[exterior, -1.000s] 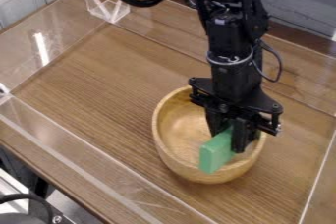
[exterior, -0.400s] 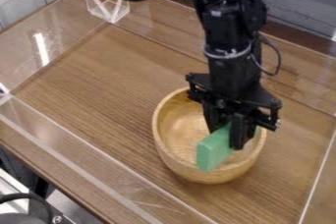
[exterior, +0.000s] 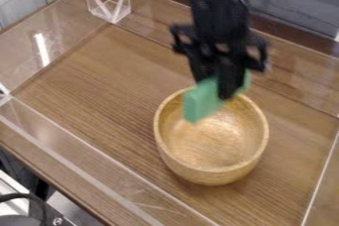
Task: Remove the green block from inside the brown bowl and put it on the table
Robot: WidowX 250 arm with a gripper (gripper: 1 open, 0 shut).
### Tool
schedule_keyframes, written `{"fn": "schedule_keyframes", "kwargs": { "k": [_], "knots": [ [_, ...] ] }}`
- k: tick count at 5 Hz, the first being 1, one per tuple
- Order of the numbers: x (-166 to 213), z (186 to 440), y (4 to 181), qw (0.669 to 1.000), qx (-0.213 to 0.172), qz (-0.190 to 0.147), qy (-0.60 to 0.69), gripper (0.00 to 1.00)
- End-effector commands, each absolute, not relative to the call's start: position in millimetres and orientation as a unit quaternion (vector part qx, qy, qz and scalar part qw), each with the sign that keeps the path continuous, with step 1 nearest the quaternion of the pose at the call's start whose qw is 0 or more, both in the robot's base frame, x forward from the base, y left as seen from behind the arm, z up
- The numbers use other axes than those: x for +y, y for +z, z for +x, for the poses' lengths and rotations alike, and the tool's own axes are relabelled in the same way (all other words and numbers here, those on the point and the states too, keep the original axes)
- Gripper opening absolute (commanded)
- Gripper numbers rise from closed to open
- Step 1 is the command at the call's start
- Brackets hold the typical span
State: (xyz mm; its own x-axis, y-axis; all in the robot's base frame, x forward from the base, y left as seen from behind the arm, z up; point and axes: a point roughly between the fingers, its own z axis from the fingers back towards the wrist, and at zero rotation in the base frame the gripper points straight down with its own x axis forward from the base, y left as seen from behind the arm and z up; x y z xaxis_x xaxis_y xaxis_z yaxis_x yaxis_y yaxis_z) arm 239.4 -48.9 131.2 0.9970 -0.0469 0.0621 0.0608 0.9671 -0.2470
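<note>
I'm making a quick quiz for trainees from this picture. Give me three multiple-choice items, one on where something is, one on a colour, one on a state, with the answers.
1. Where is the green block?
A. lying flat on the table
B. held up over the bowl
C. resting on the bowl's bottom

2. What colour is the bowl?
A. light brown
B. white
C. blue

3. What is the gripper doing?
A. hanging open with nothing in it
B. closed on the block
C. clamped on the bowl's rim

Answers:
1 B, the block hangs at the fingers, above the rim.
2 A, the bowl's wall shows pale wood grain.
3 B, the fingers pinch the block's middle.
</note>
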Motion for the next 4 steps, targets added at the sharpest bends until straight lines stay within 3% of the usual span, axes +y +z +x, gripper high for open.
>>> {"fn": "schedule_keyframes", "kwargs": {
  "k": [1, 2, 4],
  "knots": [
    [-4.8, 252.4, 168.3, 0.990, -0.072, -0.116, -0.019, 0.00],
    [40.1, 253.7, 175.3, 0.991, -0.080, -0.107, -0.019, 0.00],
    [18.6, 256.1, 157.3, 0.990, -0.082, -0.098, -0.059, 0.00]
  ]
}}
